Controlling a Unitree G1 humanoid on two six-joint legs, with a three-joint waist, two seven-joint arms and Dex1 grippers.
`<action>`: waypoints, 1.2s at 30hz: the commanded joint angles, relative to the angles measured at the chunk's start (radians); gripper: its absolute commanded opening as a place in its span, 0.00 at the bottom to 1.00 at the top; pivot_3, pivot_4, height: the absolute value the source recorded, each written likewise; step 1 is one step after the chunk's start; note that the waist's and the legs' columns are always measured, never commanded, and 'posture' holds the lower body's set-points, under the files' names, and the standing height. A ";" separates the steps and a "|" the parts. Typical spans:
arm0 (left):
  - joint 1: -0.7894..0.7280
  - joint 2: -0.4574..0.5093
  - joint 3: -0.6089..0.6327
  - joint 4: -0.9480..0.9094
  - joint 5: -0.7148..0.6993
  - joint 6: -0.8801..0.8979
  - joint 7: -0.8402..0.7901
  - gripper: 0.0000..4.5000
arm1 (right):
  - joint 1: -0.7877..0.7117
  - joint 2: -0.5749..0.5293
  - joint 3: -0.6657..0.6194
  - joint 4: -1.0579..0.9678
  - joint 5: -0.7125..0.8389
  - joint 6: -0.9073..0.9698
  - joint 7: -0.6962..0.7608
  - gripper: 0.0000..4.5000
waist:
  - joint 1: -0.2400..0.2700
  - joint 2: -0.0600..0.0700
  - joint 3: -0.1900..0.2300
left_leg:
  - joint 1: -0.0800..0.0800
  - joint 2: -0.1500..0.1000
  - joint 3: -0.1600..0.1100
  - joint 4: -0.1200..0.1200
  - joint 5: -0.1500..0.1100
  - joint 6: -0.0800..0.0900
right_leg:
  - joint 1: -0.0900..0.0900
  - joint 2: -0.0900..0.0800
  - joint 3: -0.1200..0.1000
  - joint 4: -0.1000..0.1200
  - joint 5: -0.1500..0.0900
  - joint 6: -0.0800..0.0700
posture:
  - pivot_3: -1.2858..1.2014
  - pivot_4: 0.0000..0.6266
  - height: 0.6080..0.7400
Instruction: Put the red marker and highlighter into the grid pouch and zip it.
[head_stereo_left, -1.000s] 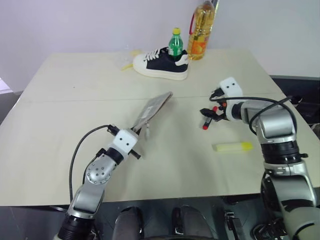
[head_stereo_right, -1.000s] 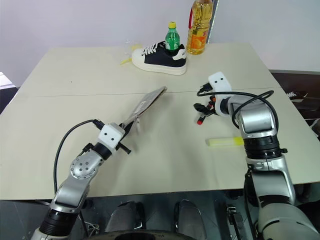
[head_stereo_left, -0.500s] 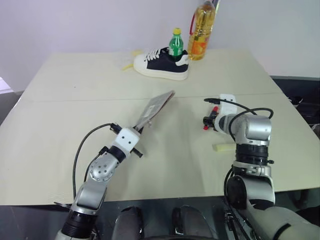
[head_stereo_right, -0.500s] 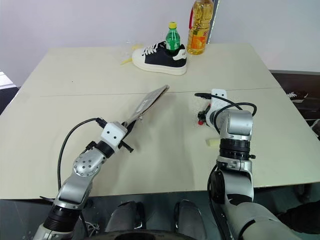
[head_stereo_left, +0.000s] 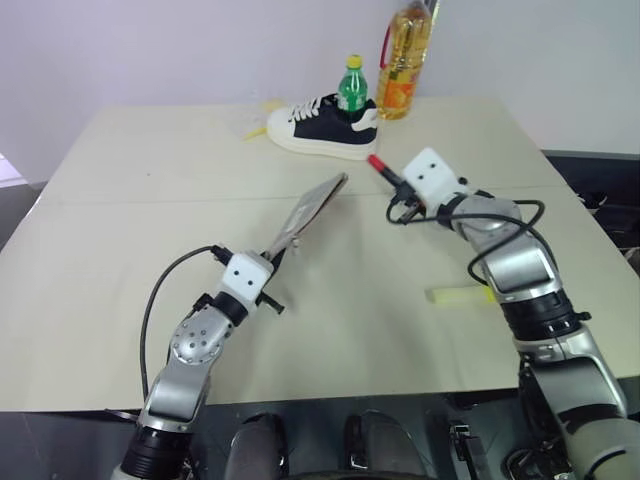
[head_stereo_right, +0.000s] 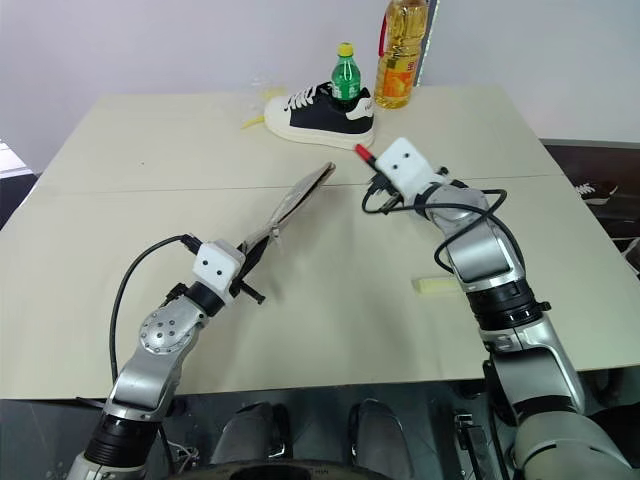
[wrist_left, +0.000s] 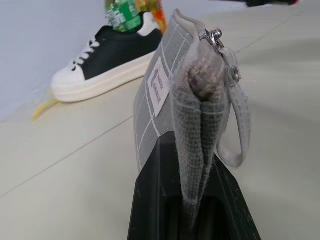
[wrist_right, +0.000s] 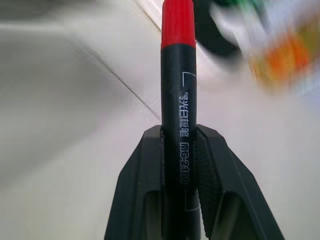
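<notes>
Marker (wrist_right: 178, 95) juts from right tool (wrist_right: 180, 145) clamping it; left tool (wrist_left: 192, 165) pinches pouch (wrist_left: 165, 95).

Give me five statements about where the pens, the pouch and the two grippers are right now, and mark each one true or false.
1. The right gripper is shut on the red marker. True.
2. The highlighter is already inside the grid pouch. False: it lies on the table, beside the right arm.
3. The left gripper clamps one end of the grid pouch and holds it up off the table. True.
4. The red marker lies flat on the table. False: it is raised in the air, its red end pointing toward the sneaker.
5. The green bottle stands next to the highlighter. False: it stands at the far side of the table, by the sneaker and the oil bottle.
</notes>
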 joint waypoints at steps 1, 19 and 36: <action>0.003 0.008 0.011 -0.052 -0.022 -0.011 -0.012 0.00 | -0.006 -0.055 0.037 -0.009 -0.061 -0.174 0.071 0.07 | 0.001 0.000 0.000 | 0.000 0.000 0.000 0.000 0.000 0.000 | 0.000 0.000 0.000 0.000 0.000 0.000 | 0.52 0.24 0.74; 0.009 0.106 -0.001 -0.070 -0.006 -0.030 -0.108 0.00 | -0.015 -0.169 0.132 0.036 -0.316 -0.621 0.134 0.07 | 0.004 0.000 0.001 | 0.000 0.000 0.000 0.002 0.000 0.000 | 0.000 0.000 0.000 0.000 0.000 0.000 | 0.52 0.24 0.74; 0.010 0.244 0.019 -0.088 -0.087 -0.003 -0.283 0.00 | 0.003 -0.084 0.105 -0.031 -0.241 -0.806 0.253 0.71 | 0.007 0.000 0.001 | 0.001 0.000 0.001 0.004 0.001 -0.001 | 0.002 -0.001 0.000 0.001 0.000 0.000 | 0.52 0.24 0.74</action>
